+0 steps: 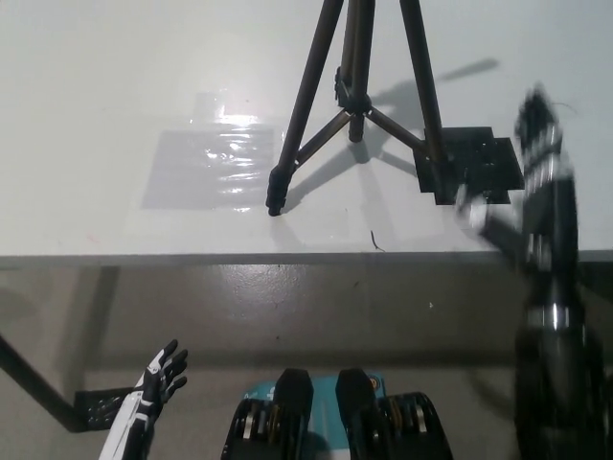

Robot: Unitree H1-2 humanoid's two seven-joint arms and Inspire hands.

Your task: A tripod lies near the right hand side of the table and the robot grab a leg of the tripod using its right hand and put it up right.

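Observation:
A black tripod [356,91] stands upright on the white table [115,86], its legs spread; one foot rests near the table's front edge, another on a black mat [469,163]. My black right hand [538,144] is to the right of the tripod, blurred by motion, apart from the legs and holding nothing. Through the blur I cannot see how that hand stands. My white left hand [158,379] rests low at the lower left, below the table, fingers spread and empty.
A shiny clear sheet [211,163] lies on the table left of the tripod. The table's front edge [239,259] runs across the middle of the view, with floor and a table leg below.

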